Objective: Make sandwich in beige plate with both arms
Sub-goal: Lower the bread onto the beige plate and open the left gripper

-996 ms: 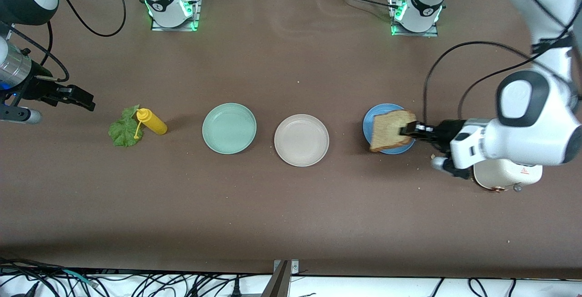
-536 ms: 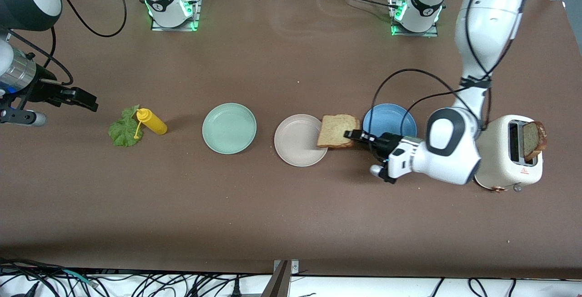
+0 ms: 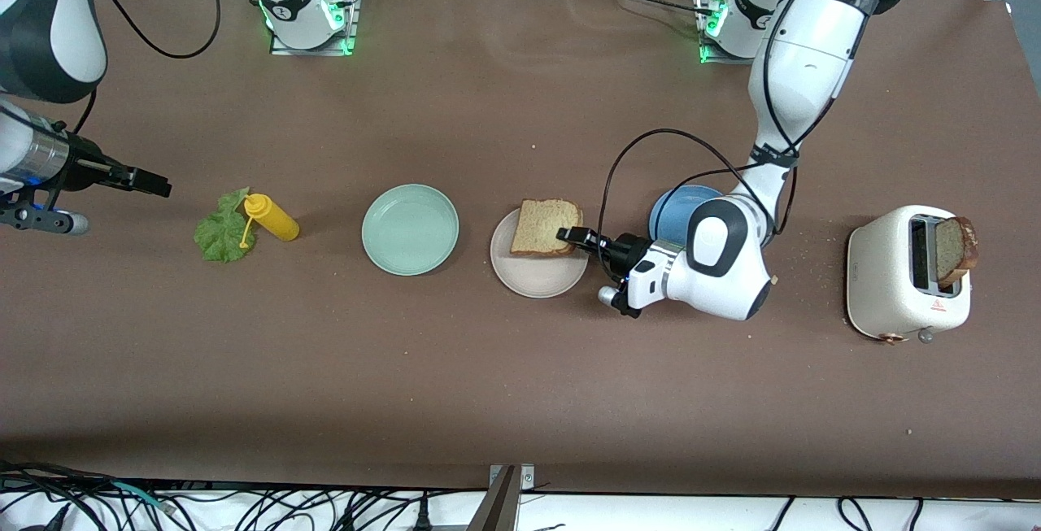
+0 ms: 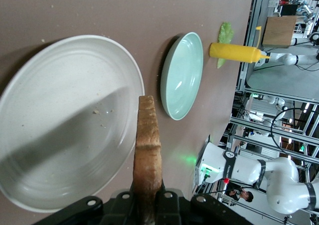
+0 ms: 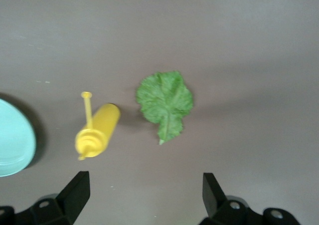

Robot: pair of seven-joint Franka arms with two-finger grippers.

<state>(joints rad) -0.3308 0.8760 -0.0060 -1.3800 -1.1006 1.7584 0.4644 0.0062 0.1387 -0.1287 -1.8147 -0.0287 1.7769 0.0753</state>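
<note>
A tan toast slice (image 3: pixel 546 227) with a dark crust hangs over the beige plate (image 3: pixel 537 275), covering the part of it toward the robots' bases. My left gripper (image 3: pixel 569 236) is shut on the slice's edge. In the left wrist view the toast (image 4: pixel 148 150) runs edge-on out of the left gripper (image 4: pixel 148 205), with the beige plate (image 4: pixel 60 130) below it. The green lettuce leaf (image 3: pixel 219 234) lies flat near the right arm's end. My right gripper (image 3: pixel 154 184) hovers open over bare table beside the lettuce leaf (image 5: pixel 165 103), its own view showing the right gripper (image 5: pixel 144 195) holding nothing.
A yellow squeeze bottle (image 3: pixel 272 218) lies against the lettuce. A mint green plate (image 3: pixel 410 229) sits beside the beige one. A blue plate (image 3: pixel 671 210) is partly hidden by the left arm. A white toaster (image 3: pixel 907 273) holds another slice (image 3: pixel 953 248).
The left arm has carried the toast from above the blue plate to above the beige plate. The right gripper has moved lower and sideways.
</note>
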